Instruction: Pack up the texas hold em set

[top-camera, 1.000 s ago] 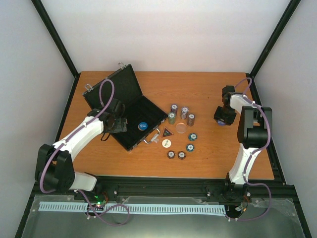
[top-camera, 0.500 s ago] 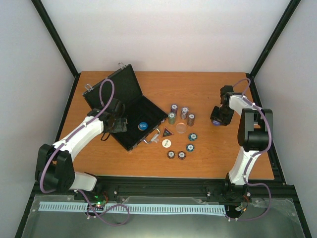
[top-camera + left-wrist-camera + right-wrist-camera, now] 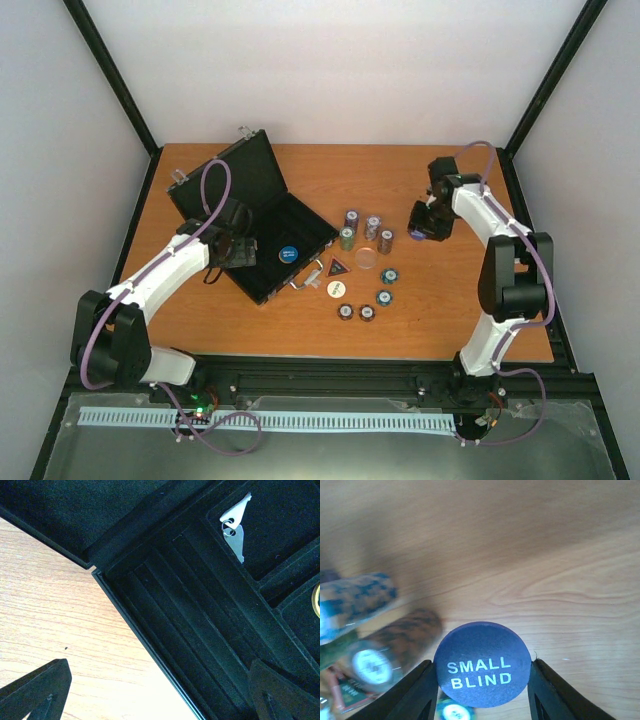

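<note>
Right tool [image 3: 481,692] is clamped on a dark blue SMALL BLIND disc [image 3: 481,664]. It pinches the disc by the rim so the face sits flat toward the wrist camera, and it looks lifted off the counter [image 3: 460,300], in the upper right of the overhead view. An edge grip like that makes sense if you want to drop it flat into a slot.

Left tool [image 3: 160,700] is spread wide with nothing in it, hanging over the left edge of the case [image 3: 300,225]. One finger is over bare wood, the other over the ribbed chip tray. My guess is it's parked there to steady the case, or it's just idle.

The case lies open left of centre, lid tipped back toward the upper left. There's a blue disc [image 3: 289,254] already inside and small keys [image 3: 235,530] in a pocket. The chip stacks [image 3: 365,230], triangular token [image 3: 338,267] and a white disc [image 3: 337,289] sit on the counter just right of the case, between it and the right tool. So most of the packing isn't done yet.
</note>
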